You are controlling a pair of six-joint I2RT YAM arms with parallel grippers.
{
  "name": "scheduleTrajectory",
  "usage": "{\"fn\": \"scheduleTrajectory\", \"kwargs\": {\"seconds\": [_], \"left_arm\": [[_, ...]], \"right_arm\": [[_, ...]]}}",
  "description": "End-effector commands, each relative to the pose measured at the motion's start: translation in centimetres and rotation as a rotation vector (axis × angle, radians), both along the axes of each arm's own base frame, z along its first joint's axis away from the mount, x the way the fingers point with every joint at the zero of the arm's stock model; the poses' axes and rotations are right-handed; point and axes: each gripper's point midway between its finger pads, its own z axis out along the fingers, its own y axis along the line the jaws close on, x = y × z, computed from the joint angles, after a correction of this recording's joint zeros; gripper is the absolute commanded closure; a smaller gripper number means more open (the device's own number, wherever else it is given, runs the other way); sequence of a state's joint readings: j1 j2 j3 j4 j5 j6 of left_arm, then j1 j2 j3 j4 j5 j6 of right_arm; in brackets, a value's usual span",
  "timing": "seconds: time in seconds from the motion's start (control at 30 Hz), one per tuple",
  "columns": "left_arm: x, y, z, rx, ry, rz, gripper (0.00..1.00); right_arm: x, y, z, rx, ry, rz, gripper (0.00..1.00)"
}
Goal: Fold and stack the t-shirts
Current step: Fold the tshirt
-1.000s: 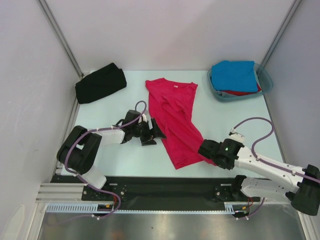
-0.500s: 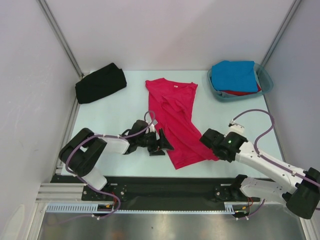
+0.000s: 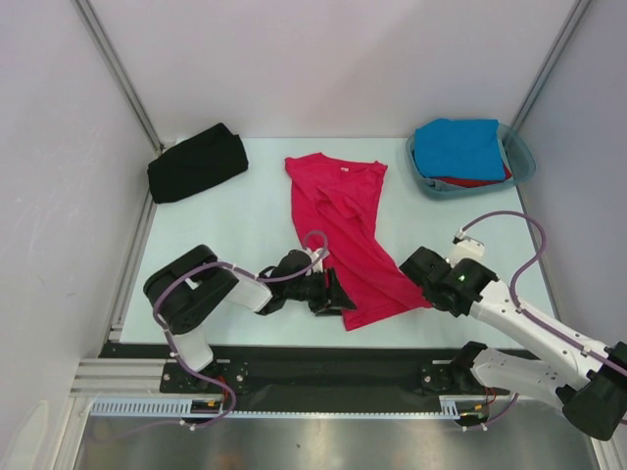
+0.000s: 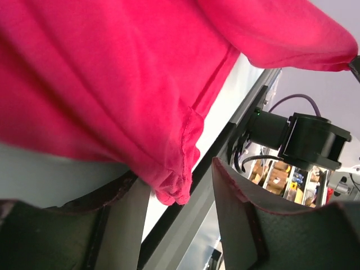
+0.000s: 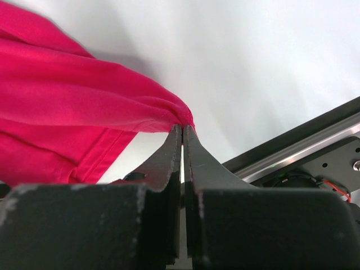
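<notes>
The crimson-pink t-shirt (image 3: 343, 211) lies lengthwise mid-table, neck label at the far end. My left gripper (image 3: 341, 294) is at its near-left hem corner. In the left wrist view that bunched corner (image 4: 171, 188) hangs between the open jaws of the left gripper (image 4: 174, 180), against the left finger (image 4: 121, 225). My right gripper (image 3: 409, 284) is shut on the near-right hem corner. The right wrist view shows this gripper (image 5: 183, 128) pinching the cloth (image 5: 67, 101) at its tips. A folded black t-shirt (image 3: 196, 164) rests far left. A blue t-shirt (image 3: 458, 147) lies over a red one (image 3: 472, 181).
The blue and red shirts sit in a teal plastic tub (image 3: 522, 162) at the far right corner. Grey walls and metal posts close in the table on three sides. A black rail (image 3: 313, 367) runs along the near edge, just below the shirt's hem.
My left gripper slid right and toward the near edge to the shirt's hem corner, and its jaws narrowed around it. My right gripper, still shut on the hem, shifted slightly away.
</notes>
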State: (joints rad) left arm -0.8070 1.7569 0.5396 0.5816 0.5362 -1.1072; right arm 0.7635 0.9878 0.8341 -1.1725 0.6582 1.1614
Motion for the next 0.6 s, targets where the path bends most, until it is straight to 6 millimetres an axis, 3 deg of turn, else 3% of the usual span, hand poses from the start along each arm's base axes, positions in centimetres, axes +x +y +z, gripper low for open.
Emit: {"fn": "scheduleTrajectory", "kwargs": {"seconds": [0.0, 0.07, 0.17, 0.2, 0.23, 0.43, 0.57], "left_arm": [[-0.7, 1.1, -4.6, 0.172, 0.034, 0.039, 0.45], [-0.8, 0.8, -4.7, 0.179, 0.029, 0.036, 0.45], [-1.0, 0.7, -4.8, 0.179, 0.029, 0.028, 0.71], [-1.0, 0.7, -4.7, 0.180, 0.026, 0.028, 0.92], [-1.1, 0.9, -4.7, 0.189, 0.027, 0.027, 0.99], [-1.2, 1.9, -2.9, 0.230, -0.047, -0.021, 1.00], [-2.5, 4.1, -1.5, 0.302, -0.077, -0.067, 1.00]], "right_arm": [[0.8, 0.0, 1.7, 0.014, -0.062, 0.003, 1.00], [0.8, -0.1, 1.8, 0.018, -0.066, -0.001, 1.00], [0.8, -0.1, 1.8, 0.019, -0.067, -0.001, 1.00], [0.8, -0.1, 1.8, 0.021, -0.068, -0.003, 1.00], [0.7, -0.1, 1.7, 0.020, -0.067, -0.004, 1.00], [0.5, 0.1, 1.8, 0.045, -0.063, -0.006, 1.00], [-0.5, 0.9, 0.6, 0.083, -0.021, -0.003, 1.00]]}}
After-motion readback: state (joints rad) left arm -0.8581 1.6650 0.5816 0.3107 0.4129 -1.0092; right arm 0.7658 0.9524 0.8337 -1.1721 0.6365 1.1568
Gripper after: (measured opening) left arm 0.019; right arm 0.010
